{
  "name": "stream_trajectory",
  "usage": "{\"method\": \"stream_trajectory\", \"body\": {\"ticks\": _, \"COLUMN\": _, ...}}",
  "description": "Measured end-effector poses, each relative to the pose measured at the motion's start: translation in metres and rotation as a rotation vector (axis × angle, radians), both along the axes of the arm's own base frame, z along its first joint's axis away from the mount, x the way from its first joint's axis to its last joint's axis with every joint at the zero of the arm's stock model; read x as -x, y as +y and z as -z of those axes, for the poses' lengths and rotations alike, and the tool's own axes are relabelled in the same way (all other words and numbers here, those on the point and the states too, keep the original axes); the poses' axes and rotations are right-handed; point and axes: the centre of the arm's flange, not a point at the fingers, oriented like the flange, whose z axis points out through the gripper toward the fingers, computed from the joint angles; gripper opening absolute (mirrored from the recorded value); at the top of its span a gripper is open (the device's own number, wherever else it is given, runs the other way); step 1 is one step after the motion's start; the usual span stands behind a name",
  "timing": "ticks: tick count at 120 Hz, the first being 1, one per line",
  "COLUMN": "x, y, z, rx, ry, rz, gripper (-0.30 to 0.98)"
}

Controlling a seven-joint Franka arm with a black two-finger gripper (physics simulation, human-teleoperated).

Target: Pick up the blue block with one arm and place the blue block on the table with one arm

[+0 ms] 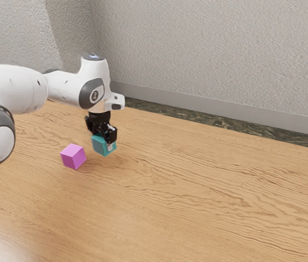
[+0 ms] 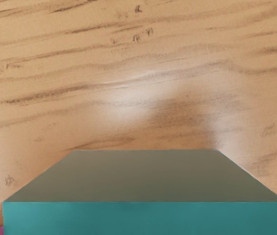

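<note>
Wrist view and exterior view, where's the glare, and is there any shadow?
Exterior view: whitish glare on the wooden table near the lower left corner. Wrist view: pale glare patches on the table beside the teal block, a darker, shadowy smudge between them.

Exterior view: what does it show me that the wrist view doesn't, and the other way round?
The exterior view has the white arm, the gripper at the blue-green block, the wall, its baseboard and the dark floor.

The wrist view adds the block's grayish face up close, above a teal one, and small dark knots in the wood.

Both share the blue-green block, the wooden table and the pink block, a mere corner patch in the wrist view.
</note>
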Motion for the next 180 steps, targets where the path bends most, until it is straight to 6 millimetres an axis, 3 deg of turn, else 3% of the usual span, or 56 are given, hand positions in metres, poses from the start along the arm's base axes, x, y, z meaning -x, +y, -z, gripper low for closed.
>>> {"method": "stream_trajectory", "body": {"ticks": 18, "x": -0.004, "y": -0.009, "z": 0.025, "rx": 0.014, "ry": 0.028, "rz": 0.008, "gripper": 0.38}}
{"method": "stream_trajectory", "body": {"ticks": 42, "x": -0.005, "y": -0.013, "z": 0.031, "rx": 0.027, "ry": 0.032, "rz": 0.010, "gripper": 0.51}}
{"method": "stream_trajectory", "body": {"ticks": 70, "x": -0.014, "y": -0.021, "z": 0.003, "rx": 0.022, "ry": -0.015, "rz": 0.027, "gripper": 0.63}}
{"method": "stream_trajectory", "body": {"ticks": 78, "x": -0.013, "y": -0.024, "z": -0.018, "rx": 0.017, "ry": -0.032, "rz": 0.033, "gripper": 0.64}}
{"method": "stream_trajectory", "body": {"ticks": 94, "x": -0.001, "y": -0.038, "z": -0.102, "rx": -0.016, "ry": -0.092, "rz": 0.058, "gripper": 0.66}}
{"method": "stream_trajectory", "body": {"ticks": 107, "x": 0.026, "y": -0.075, "z": -0.191, "rx": -0.058, "ry": -0.152, "rz": 0.105, "gripper": 0.67}}
{"method": "stream_trajectory", "body": {"ticks": 120, "x": 0.052, "y": -0.083, "z": -0.240, "rx": -0.054, "ry": -0.157, "rz": 0.119, "gripper": 0.68}}
{"method": "stream_trajectory", "body": {"ticks": 140, "x": 0.074, "y": -0.078, "z": -0.255, "rx": -0.052, "ry": -0.078, "rz": 0.096, "gripper": 0.68}}
{"method": "stream_trajectory", "body": {"ticks": 162, "x": 0.089, "y": -0.102, "z": -0.254, "rx": -0.046, "ry": -0.006, "rz": 0.085, "gripper": 0.68}}
{"method": "stream_trajectory", "body": {"ticks": 180, "x": 0.094, "y": -0.103, "z": -0.255, "rx": -0.045, "ry": 0.016, "rz": 0.059, "gripper": 0.69}}
